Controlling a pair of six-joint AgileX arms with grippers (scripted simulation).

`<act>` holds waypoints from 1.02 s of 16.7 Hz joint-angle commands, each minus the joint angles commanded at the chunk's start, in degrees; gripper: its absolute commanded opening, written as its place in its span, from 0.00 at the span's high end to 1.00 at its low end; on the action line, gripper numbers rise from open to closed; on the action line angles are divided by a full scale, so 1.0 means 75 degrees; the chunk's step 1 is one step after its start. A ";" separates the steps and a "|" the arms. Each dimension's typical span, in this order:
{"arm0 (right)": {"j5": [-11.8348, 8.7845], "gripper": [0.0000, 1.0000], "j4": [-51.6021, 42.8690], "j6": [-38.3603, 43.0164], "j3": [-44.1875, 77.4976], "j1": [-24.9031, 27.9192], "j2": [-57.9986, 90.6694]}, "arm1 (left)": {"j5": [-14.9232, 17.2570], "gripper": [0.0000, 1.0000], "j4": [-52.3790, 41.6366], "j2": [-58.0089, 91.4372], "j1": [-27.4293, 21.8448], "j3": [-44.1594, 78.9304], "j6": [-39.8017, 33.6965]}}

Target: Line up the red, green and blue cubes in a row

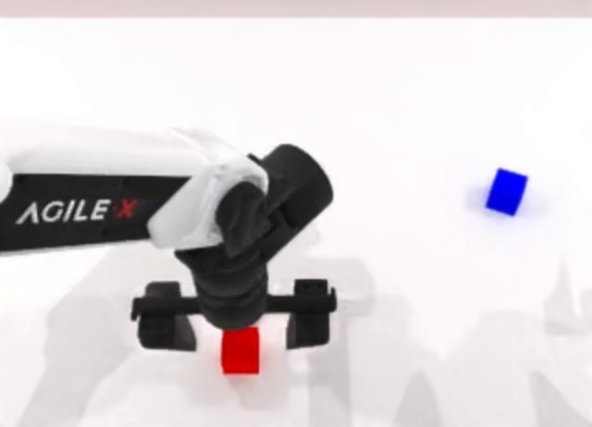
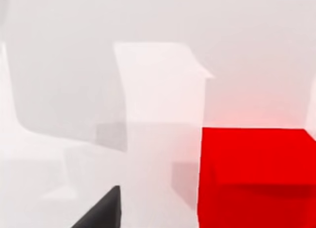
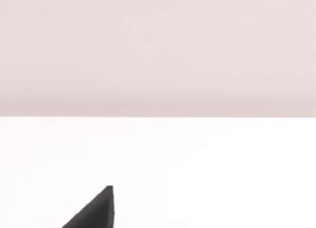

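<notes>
Between the two dark fingers point(image 1: 166, 330) of the left gripper point(image 1: 239, 327) sits the red cube point(image 1: 240, 351), on the worktop point(image 1: 398, 103). Fingers stand wide apart, one on each side of the cube, with clear white gaps between each and the cube's faces; neither touches it. From above, the cube shows just below the gripper's cross bar, roughly centred in the gap. Left wrist view: red cube point(image 2: 254, 176) fills one lower corner, close up, a pink glow on the white surface beside it; one dark fingertip point(image 2: 101, 210) pokes in at the edge, apart from the cube.

Outward from the fingers: black wrist, then the white forearm reaching in from the table's left side, lettered AGILE X.

Well apart from the fingers, toward the table's right and farther back, the blue cube point(image 1: 506, 190) rests alone on the worktop. Green cube does not appear in any view.

Right gripper: only a single dark fingertip point(image 3: 94, 210) shows in its own wrist view, over bare white worktop with a pale wall beyond. Cannot tell its finger spread.
</notes>
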 joint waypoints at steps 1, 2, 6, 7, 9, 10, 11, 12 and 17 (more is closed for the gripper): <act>0.0000 0.00 0.0000 0.0000 0.0000 0.0000 0.0000 | 0.0000 0.00 -0.0002 -0.0006 -0.0004 0.0002 0.0000; 0.0000 0.00 0.0000 0.0000 0.0000 0.0000 0.0000 | -0.0001 0.00 -0.0027 -0.0012 -0.0010 0.0024 0.0003; 0.0000 0.00 0.0000 0.0000 0.0000 0.0000 0.0000 | -0.0003 0.00 -0.0878 -0.0301 0.0002 0.0572 -0.0030; 0.0000 0.00 0.0000 0.0000 0.0000 0.0000 0.0000 | -0.0001 0.00 -0.1212 -0.0409 0.0020 0.0755 -0.0047; 0.0000 0.00 0.0000 0.0000 0.0000 0.0000 0.0000 | -0.0001 0.00 -0.1789 -0.0620 0.0055 0.1091 -0.0072; 0.0000 0.00 0.0000 0.0000 0.0000 0.0000 0.0000 | -0.0003 0.00 -0.1968 -0.0711 0.0071 0.1214 -0.0076; 0.0000 0.00 0.0000 0.0000 0.0000 0.0000 0.0000 | -0.0004 0.00 -0.2065 -0.0772 0.0082 0.1286 -0.0076; 0.0000 0.00 0.0000 0.0000 0.0000 0.0000 0.0000 | -0.0005 0.00 -0.2085 -0.0787 0.0085 0.1301 -0.0076; 0.0000 0.00 0.0000 0.0000 0.0000 0.0000 0.0000 | -0.0002 0.00 -0.2097 -0.0672 0.0094 0.1384 0.0031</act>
